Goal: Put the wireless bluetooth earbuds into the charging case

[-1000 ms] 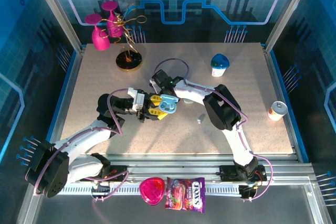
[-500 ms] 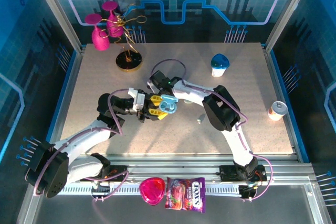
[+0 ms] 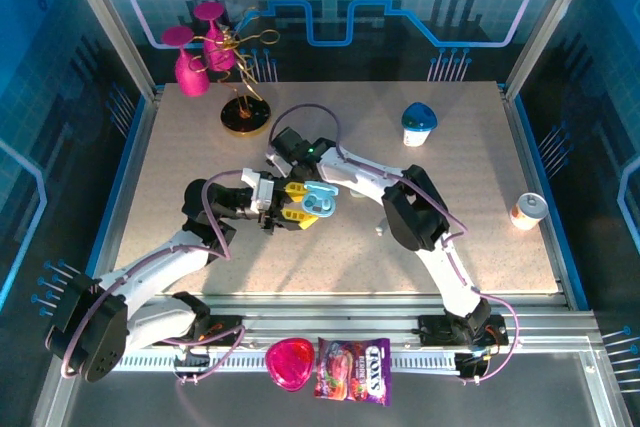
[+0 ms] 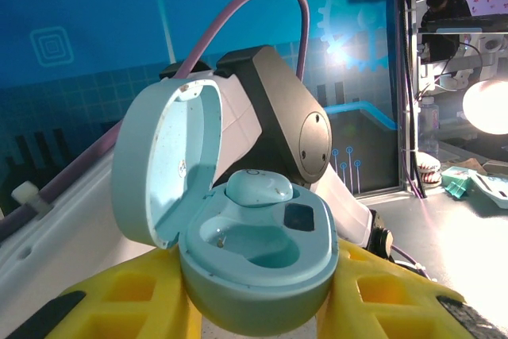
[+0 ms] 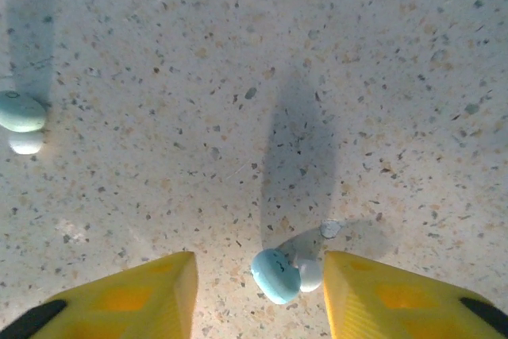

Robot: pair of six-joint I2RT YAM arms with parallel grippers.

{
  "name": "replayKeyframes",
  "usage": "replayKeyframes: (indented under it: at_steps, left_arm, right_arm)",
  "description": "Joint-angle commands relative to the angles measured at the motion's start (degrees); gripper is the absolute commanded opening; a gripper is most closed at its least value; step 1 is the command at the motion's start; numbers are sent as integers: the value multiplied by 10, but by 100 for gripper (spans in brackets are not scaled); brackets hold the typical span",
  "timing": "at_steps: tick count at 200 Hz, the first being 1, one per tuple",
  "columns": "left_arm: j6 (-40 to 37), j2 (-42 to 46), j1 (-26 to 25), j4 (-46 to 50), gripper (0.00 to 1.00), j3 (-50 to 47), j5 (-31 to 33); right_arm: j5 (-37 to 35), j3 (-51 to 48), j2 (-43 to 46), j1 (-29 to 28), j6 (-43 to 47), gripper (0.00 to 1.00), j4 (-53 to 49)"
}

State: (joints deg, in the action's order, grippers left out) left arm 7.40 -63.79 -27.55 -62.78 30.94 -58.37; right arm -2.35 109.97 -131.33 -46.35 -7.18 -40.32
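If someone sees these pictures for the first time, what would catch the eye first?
First, in the left wrist view, the open light-blue charging case, gripped by the left tool, with one earbud seated in its far socket and the near socket empty. Next, in the right wrist view, a loose earbud lies on the speckled table in the gap of the open right tool.

Purple sweets bag [image 3: 353, 370] — white lettering "FOX'S" across its front, smaller print beneath too small to read
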Motion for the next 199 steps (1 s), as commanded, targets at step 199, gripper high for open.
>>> replayKeyframes:
  at_steps: [199]
  left_arm:
    - [-19,18,-3,19,32,4,9]
  right_arm:
    - [-17,96,-71,0,21,21,-125]
